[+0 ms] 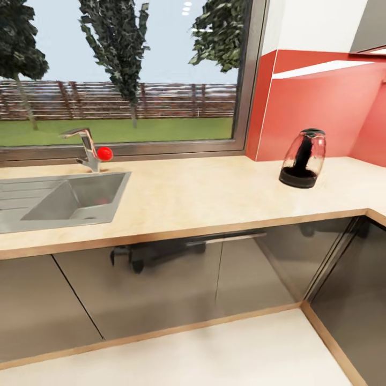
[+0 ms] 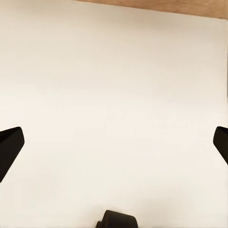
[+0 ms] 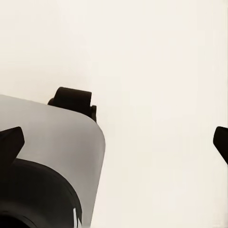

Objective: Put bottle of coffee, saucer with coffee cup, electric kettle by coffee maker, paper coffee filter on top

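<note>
Standing upright on the countertop (image 1: 214,198), the clear, black-based electric kettle (image 1: 303,158); both end effectors spread wide.

left gripper (image 2: 114,142) spread wide, pale floor (image 2: 114,71) (wood strip (image 2: 156,5) beyond)

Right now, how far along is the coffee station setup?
Barely started. On the countertop stands one dark glass appliance, probably the electric kettle, by the red wall; I can't be sure. No bottle, filter, saucer or cup is beside it. Nothing is in hand: the left gripper and right gripper have their fingers wide apart over pale floor. Everything else remains to be fetched and placed.
</note>
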Available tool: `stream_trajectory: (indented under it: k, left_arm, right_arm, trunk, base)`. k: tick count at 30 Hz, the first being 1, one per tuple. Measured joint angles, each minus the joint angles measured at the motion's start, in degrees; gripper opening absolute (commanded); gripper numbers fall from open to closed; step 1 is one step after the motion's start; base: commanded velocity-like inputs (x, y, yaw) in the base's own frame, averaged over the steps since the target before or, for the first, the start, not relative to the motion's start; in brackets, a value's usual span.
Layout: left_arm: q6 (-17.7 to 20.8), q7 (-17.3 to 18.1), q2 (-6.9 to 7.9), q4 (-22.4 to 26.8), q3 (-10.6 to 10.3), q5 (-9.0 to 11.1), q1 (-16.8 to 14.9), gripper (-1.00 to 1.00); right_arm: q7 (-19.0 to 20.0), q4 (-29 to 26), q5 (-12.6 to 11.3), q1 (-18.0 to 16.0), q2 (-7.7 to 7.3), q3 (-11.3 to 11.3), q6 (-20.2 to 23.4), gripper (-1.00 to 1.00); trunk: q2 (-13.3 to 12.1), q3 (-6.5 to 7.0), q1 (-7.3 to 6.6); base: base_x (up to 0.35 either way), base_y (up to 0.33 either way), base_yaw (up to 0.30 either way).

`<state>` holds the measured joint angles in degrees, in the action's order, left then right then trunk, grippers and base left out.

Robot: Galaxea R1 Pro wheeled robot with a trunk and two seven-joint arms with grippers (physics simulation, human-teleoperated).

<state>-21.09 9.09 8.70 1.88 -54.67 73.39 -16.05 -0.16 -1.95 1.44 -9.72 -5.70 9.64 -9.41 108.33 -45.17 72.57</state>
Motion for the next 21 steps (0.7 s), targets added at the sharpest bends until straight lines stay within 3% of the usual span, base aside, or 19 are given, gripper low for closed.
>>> stream_trajectory:
  k: [11, 21]
  left_arm:
    - [0.0, 0.0, 0.0, 0.0, 0.0, 0.0, 0.0, 1.0]
    - [0.0, 0.0, -0.09, 0.0, -0.1, 0.0, 0.0, 1.0]
  right_arm:
    - [0.0, 0.0, 0.0, 0.0, 0.0, 0.0, 0.0, 1.0]
    - [0.0, 0.0, 0.0, 0.0, 0.0, 0.0, 0.1, 1.0]
  trunk:
    - [0.0, 0.0, 0.0]
    - [0.0, 0.0, 0.0]
  base:
    - [0.0, -0.076, 0.255]
    - [0.0, -0.262, 0.037]
